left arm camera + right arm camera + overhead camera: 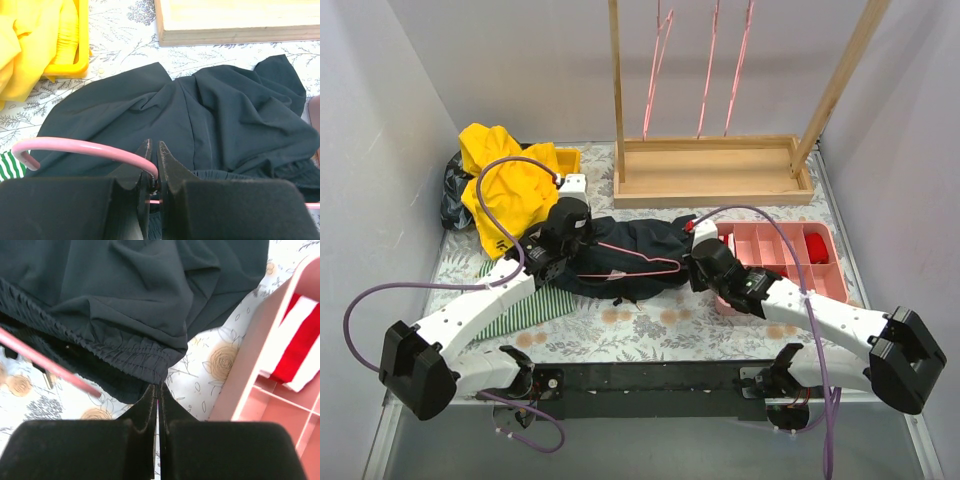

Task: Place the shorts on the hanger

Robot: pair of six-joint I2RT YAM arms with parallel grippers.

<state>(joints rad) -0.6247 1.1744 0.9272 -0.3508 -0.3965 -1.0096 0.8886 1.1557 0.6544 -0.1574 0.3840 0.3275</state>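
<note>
The dark navy shorts [635, 250] lie spread on the floral tablecloth between my two grippers. A pink wire hanger [642, 264] lies across them. In the left wrist view the shorts [220, 110] fill the middle, and my left gripper [154, 150] is shut on the hanger [80, 147] at the base of its hook. My left gripper [575, 252] is at the shorts' left end. My right gripper [696, 260] is at their right end. In the right wrist view my right gripper [157, 387] is shut, pinching the edge of the gathered waistband [125, 347]. A blurred hanger bar [50, 365] crosses at the left.
A pink divided tray [790, 262] with a red item [813, 245] sits right of the shorts, close to my right gripper [250, 370]. A wooden rack [710, 172] with several hanging pink hangers [705, 70] stands behind. A yellow garment [505, 185] and a striped cloth [535, 310] lie left.
</note>
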